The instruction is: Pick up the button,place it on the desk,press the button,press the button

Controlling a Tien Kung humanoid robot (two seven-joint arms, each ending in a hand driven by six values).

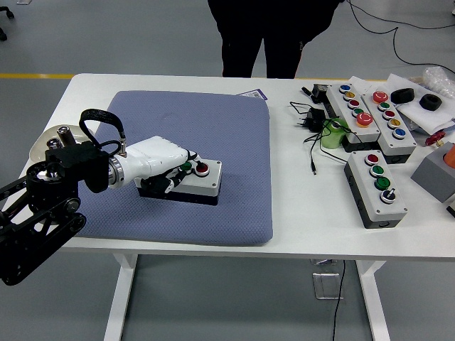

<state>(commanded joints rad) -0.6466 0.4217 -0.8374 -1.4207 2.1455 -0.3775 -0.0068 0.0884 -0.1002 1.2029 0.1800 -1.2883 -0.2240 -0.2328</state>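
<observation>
1. We judge the pressing step is in hand: our left hand (162, 165) lies over the near end of the button box (190, 182), fingers curled, holding nothing.
2. We should press straight down on one cap, so the box doesn't slide on the blue pad (186, 165).
3. The green button (186, 168) sits at our fingertips, the red button (202, 169) at the index fingertip, on the worktop (306, 213).

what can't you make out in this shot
1. Head view: whether a fingertip of the left hand actually presses the green button; the fingers cover the left end of the button box.
2. The right hand is outside the frame.
3. The person is cut off by the top edge.
4. Print on the card behind the blue mat is too small.
</observation>
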